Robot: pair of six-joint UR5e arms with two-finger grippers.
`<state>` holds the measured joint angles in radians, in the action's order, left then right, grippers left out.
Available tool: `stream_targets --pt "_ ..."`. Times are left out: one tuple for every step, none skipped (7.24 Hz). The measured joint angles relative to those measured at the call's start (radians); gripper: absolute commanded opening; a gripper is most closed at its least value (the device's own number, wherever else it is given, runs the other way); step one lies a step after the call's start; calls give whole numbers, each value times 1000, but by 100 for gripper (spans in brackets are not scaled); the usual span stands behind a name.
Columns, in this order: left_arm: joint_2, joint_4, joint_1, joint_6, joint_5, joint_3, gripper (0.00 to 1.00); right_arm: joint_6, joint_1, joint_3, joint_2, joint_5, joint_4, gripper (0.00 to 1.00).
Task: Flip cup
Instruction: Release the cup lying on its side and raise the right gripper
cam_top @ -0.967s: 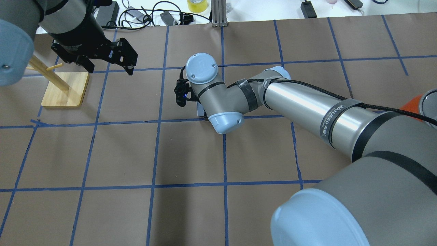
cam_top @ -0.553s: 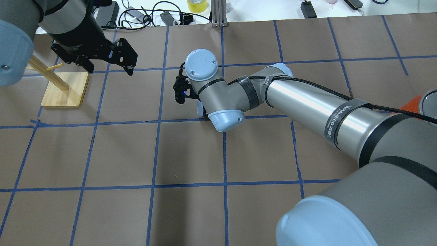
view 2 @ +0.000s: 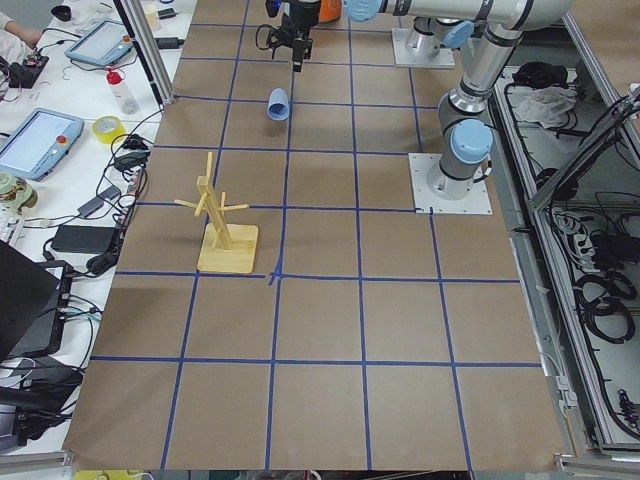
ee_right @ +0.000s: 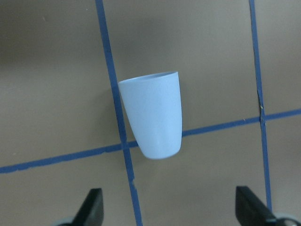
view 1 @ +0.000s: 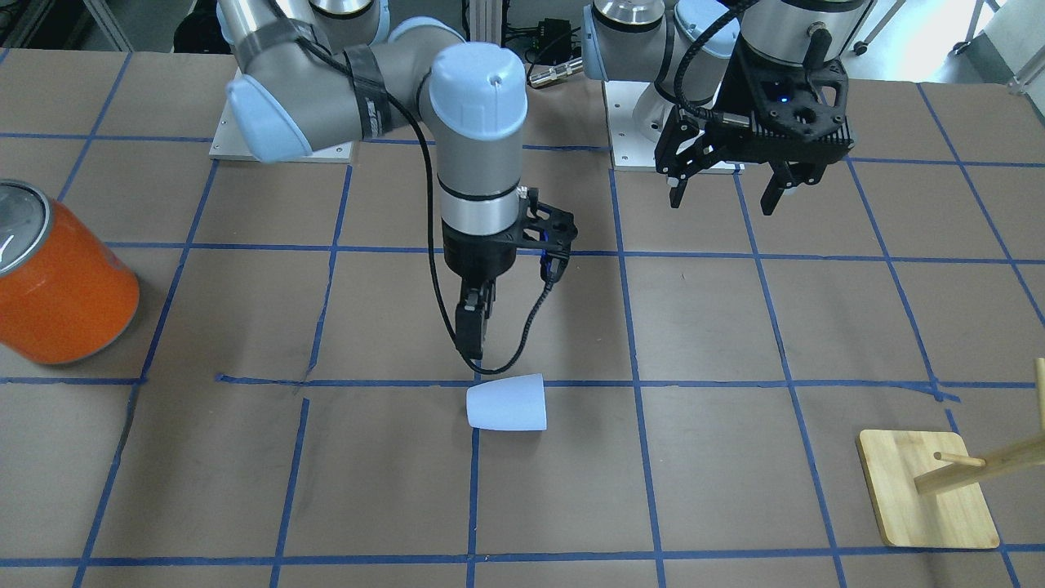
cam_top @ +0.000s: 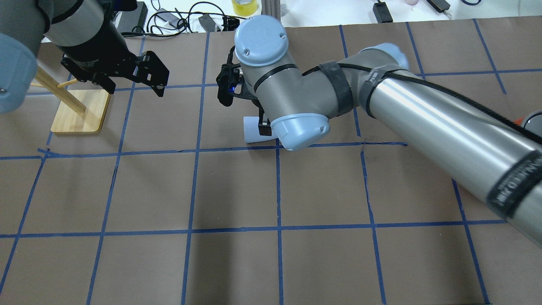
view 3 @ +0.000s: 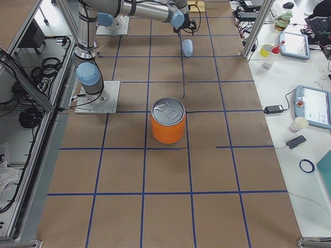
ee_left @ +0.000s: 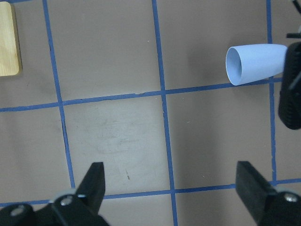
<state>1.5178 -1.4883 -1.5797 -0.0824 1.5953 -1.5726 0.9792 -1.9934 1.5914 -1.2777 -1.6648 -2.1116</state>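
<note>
The pale blue-white cup (view 1: 506, 403) lies on its side on the brown table, its open rim towards my left arm. It also shows in the overhead view (cam_top: 253, 130), the left wrist view (ee_left: 256, 63) and the right wrist view (ee_right: 153, 115). My right gripper (view 1: 472, 343) hangs well above the cup, clear of it. Its fingertips (ee_right: 94, 207) stand wide apart, open and empty. My left gripper (view 1: 727, 192) is open and empty, raised well away from the cup near the wooden rack, and also shows in the overhead view (cam_top: 135, 87).
A large orange can (view 1: 61, 286) with a silver top stands on my right side. A wooden peg rack (view 1: 927, 498) on a square base stands on my left side. Cables and a tape roll (cam_top: 244, 6) lie past the table's far edge.
My right arm has risen and drawn back from the cup, so more of the cup shows beneath it. The left arm has barely moved.
</note>
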Motion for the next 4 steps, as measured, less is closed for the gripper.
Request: stream_targets --pt "-3 9 10 -3 -16 -3 100 -44 20 0 -79 -5 88 100" --pt "5 25 26 -9 -59 -7 100 -104 37 2 -154 -10 184 100" --pt "25 42 46 -11 -124 -14 100 -165 52 3 -212 -27 269 100" --pt "59 57 58 -10 -195 -28 100 -225 71 4 -246 -49 319 100"
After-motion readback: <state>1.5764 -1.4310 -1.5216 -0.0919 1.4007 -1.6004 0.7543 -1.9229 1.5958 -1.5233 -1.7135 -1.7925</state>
